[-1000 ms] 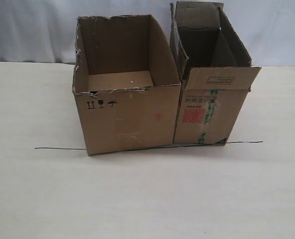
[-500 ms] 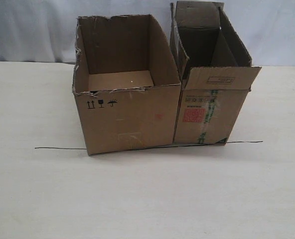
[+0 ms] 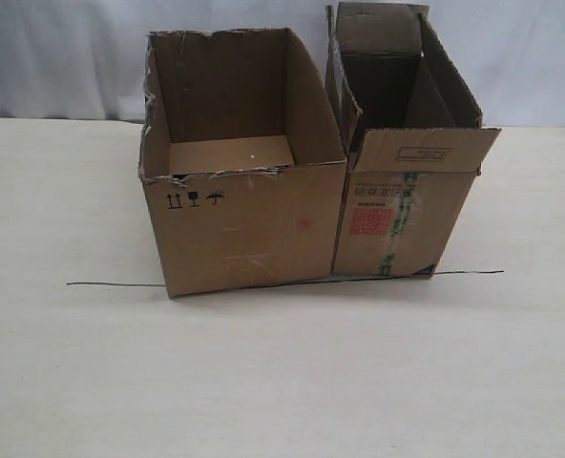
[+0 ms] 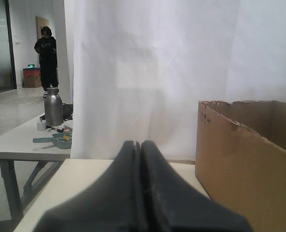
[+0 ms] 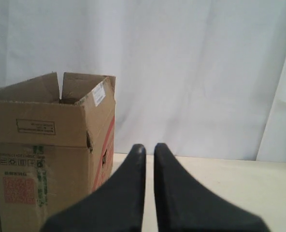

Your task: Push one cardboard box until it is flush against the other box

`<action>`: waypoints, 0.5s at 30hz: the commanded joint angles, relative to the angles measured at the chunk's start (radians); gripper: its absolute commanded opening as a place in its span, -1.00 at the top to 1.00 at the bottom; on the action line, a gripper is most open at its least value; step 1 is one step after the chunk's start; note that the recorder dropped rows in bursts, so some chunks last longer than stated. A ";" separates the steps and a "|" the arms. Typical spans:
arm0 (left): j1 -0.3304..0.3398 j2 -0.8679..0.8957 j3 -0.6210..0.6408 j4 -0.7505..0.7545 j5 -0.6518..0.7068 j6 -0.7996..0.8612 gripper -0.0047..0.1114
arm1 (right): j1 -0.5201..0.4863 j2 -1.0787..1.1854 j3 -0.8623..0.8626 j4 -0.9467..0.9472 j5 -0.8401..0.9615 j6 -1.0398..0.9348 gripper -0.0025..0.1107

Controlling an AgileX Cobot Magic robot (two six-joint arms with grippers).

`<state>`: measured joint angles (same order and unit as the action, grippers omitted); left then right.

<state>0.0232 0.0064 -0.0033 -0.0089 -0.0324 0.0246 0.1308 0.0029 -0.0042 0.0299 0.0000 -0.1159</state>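
In the exterior view the cardboard box [image 3: 397, 224], narrow with raised flaps, a red label and green-printed tape, stands to the right of the other box [image 3: 244, 229], wide with a torn rim. Their near sides touch at the front. Neither gripper shows in this view. My left gripper [image 4: 139, 143] is shut and empty, with the other box [image 4: 244, 164] off to one side and apart from it. My right gripper [image 5: 149, 146] is shut with only a thin slit between its fingers and holds nothing. It sits beside the cardboard box [image 5: 46, 159], not touching it.
A thin black line [image 3: 111, 284] runs across the pale table [image 3: 282, 382] under the boxes' front edges. A white curtain hangs behind. The left wrist view shows a side table with a metal flask [image 4: 53, 107] and a person [image 4: 47, 53] far off.
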 commanded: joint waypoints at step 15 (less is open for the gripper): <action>-0.007 -0.004 0.003 -0.002 -0.006 -0.003 0.92 | 0.000 -0.003 0.004 -0.037 0.043 0.051 0.87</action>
<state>0.0232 0.0064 -0.0033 -0.0089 -0.0324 0.0246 0.1308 0.0029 -0.0042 -0.0061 0.0415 -0.0682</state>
